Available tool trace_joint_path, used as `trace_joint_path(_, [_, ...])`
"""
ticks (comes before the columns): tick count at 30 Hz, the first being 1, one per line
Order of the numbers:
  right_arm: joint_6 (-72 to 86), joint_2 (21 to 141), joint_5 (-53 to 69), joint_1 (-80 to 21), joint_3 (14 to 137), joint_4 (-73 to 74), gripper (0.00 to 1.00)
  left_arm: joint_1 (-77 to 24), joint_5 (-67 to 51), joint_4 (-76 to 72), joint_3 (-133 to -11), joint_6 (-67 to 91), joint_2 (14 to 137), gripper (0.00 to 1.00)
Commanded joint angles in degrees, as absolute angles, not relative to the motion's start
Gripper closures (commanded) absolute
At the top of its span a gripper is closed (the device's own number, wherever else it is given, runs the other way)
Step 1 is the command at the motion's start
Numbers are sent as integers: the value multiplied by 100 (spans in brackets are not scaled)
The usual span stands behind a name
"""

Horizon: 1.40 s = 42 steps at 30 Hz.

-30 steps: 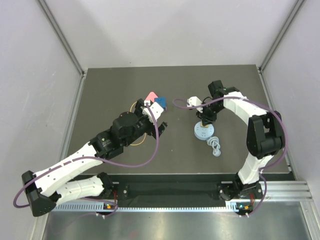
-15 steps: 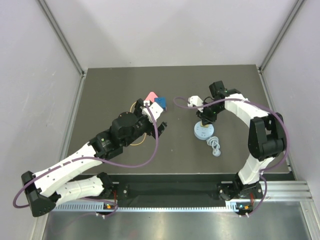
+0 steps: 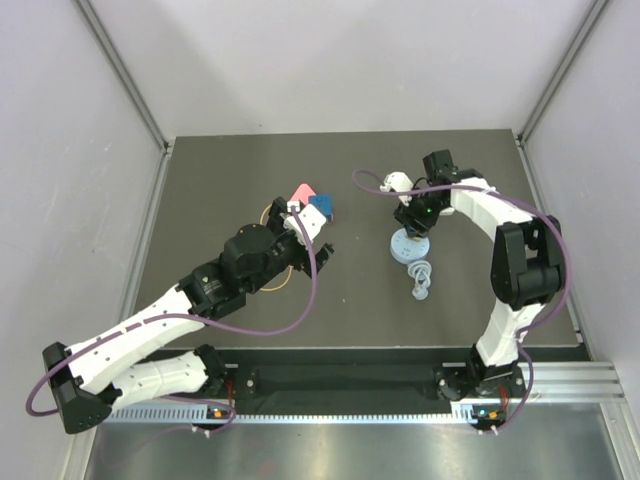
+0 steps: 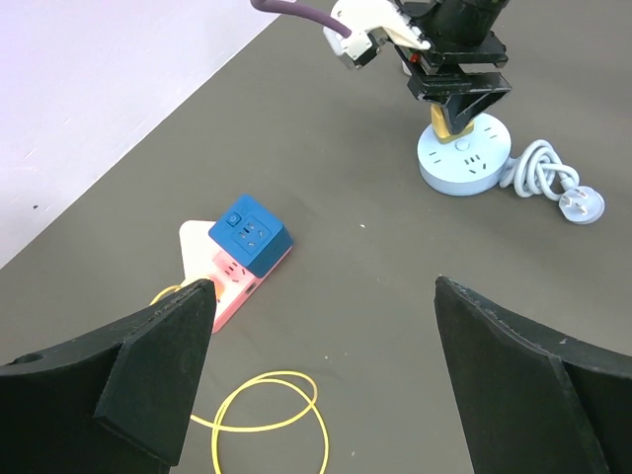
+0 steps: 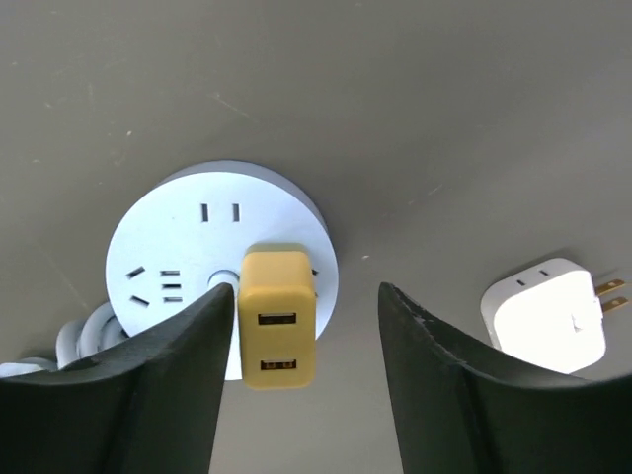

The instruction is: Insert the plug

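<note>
A yellow USB charger plug (image 5: 278,316) stands upright on the round light-blue socket strip (image 5: 178,247), toward its far side. My right gripper (image 5: 306,296) is open around the plug: the left finger touches its side, the right finger stands apart. From above, the right gripper (image 3: 415,222) covers the plug over the strip (image 3: 405,250). The left wrist view shows the plug (image 4: 454,120) under that gripper on the strip (image 4: 464,166). My left gripper (image 4: 323,296) is open and empty over bare table, also seen from above (image 3: 312,238).
A white adapter (image 5: 545,316) lies right of the strip. The strip's coiled grey cord and plug (image 4: 553,183) lie beside it. A pink and blue socket cube (image 4: 242,252) and a yellow wire loop (image 4: 267,415) lie by my left gripper.
My right gripper has moved toward the back of the table; the round strip and its cord have shifted with it. The left arm has not moved.
</note>
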State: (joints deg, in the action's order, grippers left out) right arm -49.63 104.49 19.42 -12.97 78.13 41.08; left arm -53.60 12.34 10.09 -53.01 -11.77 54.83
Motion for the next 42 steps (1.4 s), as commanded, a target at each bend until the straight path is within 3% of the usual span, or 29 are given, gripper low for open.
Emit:
trace_joint_path(1, [-4791, 10099, 1969, -1257, 8016, 3762, 39, -5379, 1283, 650, -5256, -1222, 5344, 4])
trace_joint_path(6, [-4431, 9686, 2223, -1257, 7963, 3350, 35, -5379, 1266, 659, -5265, -1213, 5344, 4])
trace_joint_path(10, [-4105, 9492, 2075, -1257, 7919, 2954, 25, -5379, 1257, 685, -5273, -1204, 5344, 4])
trace_joint_path(15, [-2793, 9395, 768, -1248, 7918, 2094, 20, -5388, 1257, 677, -5273, -1178, 5317, 4])
trace_joint_path(18, [-1937, 9764, 80, -1073, 8374, 2381, 18, -5388, 1248, 694, -5300, -1152, 5352, 4])
trace_joint_path(21, [-1286, 10124, -421, -949, 8621, 2628, 1, -5388, 1257, 677, -5274, -1143, 5300, 4])
trace_joint_path(26, [-371, 10607, -1520, -836, 8736, 2741, 0, -5388, 1248, 633, -5247, -1151, 5282, 4])
trace_joint_path(32, [211, 11512, -1679, -729, 9527, 3410, 0, -5388, 1187, 659, -5300, -1046, 5221, 5])
trace_joint_path(42, [237, 11944, -1362, -712, 9308, 3138, 1, -5396, 1283, 624, -5238, -1107, 5282, 4])
